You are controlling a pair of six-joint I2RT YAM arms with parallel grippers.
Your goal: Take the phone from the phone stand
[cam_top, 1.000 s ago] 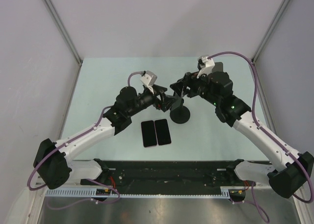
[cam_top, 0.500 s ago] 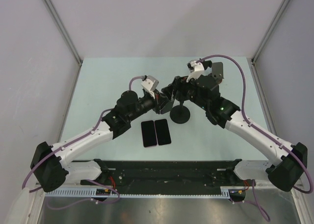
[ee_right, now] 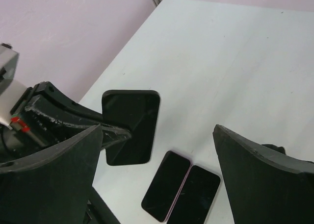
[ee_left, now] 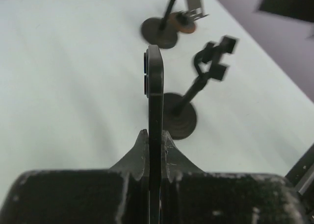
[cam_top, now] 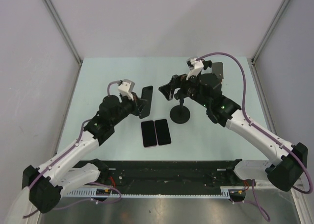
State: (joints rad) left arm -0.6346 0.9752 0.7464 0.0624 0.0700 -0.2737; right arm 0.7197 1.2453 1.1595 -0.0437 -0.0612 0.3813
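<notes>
Left gripper (cam_top: 139, 105): clamped on one long side of the slim black slab phone (cam_top: 146, 98), which is in the air, well apart from the black round-based phone stand (cam_top: 180, 114).
Right gripper (cam_top: 169, 90): fingers apart, beside the stand's head.
Risk: the long-side grip could let the phone pivot or slip — onto the two dark flat phones (cam_top: 156, 132) nearby.

Phone stand (cam_top: 180, 114) blocks centre; two flat phones (cam_top: 156, 132) lie just nearer; table (cam_top: 108, 72) far-left open.

Black phone (cam_top: 146, 101), black stand (cam_top: 180, 115), pale-green table (cam_top: 105, 72)
</notes>
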